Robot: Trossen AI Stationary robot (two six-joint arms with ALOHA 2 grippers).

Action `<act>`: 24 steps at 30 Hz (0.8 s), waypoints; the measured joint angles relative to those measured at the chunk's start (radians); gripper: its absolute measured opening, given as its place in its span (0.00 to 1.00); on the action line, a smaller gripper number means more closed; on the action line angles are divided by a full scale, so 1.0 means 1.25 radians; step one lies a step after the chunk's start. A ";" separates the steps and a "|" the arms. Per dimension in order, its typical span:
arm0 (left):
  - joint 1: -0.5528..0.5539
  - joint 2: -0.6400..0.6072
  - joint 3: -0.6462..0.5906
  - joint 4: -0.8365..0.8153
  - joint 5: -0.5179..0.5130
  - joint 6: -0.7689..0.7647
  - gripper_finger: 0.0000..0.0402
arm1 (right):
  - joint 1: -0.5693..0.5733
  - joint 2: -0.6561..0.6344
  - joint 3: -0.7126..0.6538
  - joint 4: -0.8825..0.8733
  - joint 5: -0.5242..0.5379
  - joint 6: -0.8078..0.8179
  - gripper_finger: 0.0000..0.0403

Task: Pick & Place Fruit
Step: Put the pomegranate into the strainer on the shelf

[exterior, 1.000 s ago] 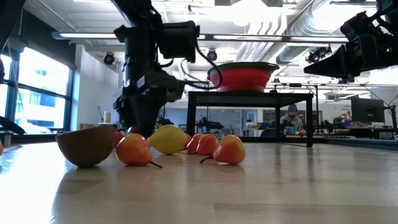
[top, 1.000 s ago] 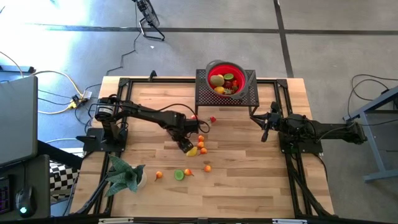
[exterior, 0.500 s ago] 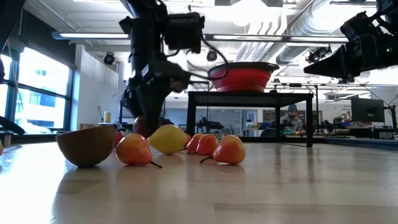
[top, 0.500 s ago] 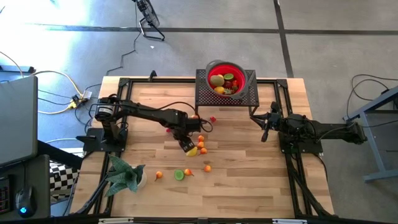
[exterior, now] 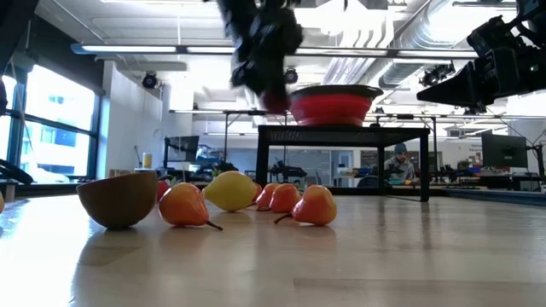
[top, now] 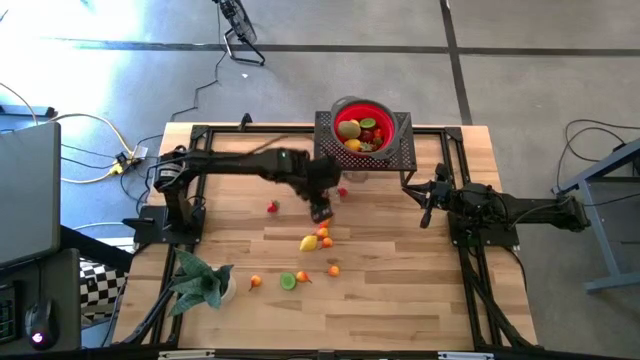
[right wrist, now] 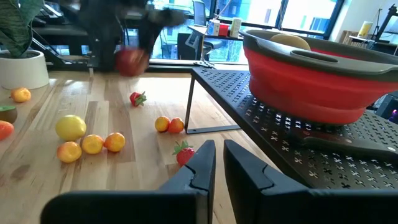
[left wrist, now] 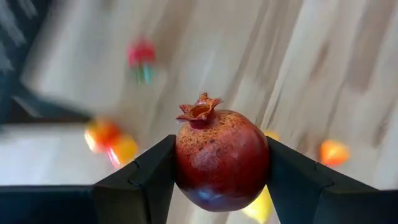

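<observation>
My left gripper (top: 320, 210) hangs above the middle of the table, shut on a dark-red round fruit (left wrist: 221, 158) with a small crown. The low view shows it high up (exterior: 269, 95), near the red bowl (top: 362, 128) that sits on the black mesh stand (top: 392, 155). A yellow lemon (top: 308, 243), small red-orange pears, a kiwi half (top: 288, 281) and strawberries (top: 272, 207) lie on the wood. My right gripper (top: 425, 215) waits shut at the table's right side. My left gripper pinches the dark-red fruit by the two opposite sides of its round body (left wrist: 183, 162) between its two fingers (left wrist: 152, 174). The fingers slant down from above. The fruit is lifted clear of the table, its crown (left wrist: 200, 109) turned toward the wrist.
A green leafy plant (top: 200, 282) stands at the near left corner. A brown kiwi half (exterior: 118, 198) lies near the low camera. The bowl holds several fruits. Bare wood lies along the table's near and right parts (top: 400, 300).
My left gripper has risen from the table beside the lemon, carrying the dark-red fruit clear of the wood. It has gone toward the far edge and the bowl stand, and has rolled somewhat. The lemon and pears stay where they were.
</observation>
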 joint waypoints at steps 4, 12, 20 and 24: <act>0.035 0.000 0.118 0.036 -0.010 0.063 0.50 | 0.000 0.000 0.000 0.000 0.000 0.000 0.07; 0.104 0.000 0.251 0.206 -0.073 0.116 0.50 | 0.000 0.000 0.000 0.000 0.000 0.000 0.07; 0.158 0.026 0.254 0.354 -0.079 0.115 0.50 | 0.000 0.000 0.000 0.000 0.000 0.000 0.07; 0.169 0.061 0.253 0.393 -0.076 0.115 0.50 | 0.000 0.000 0.000 0.001 0.000 0.000 0.07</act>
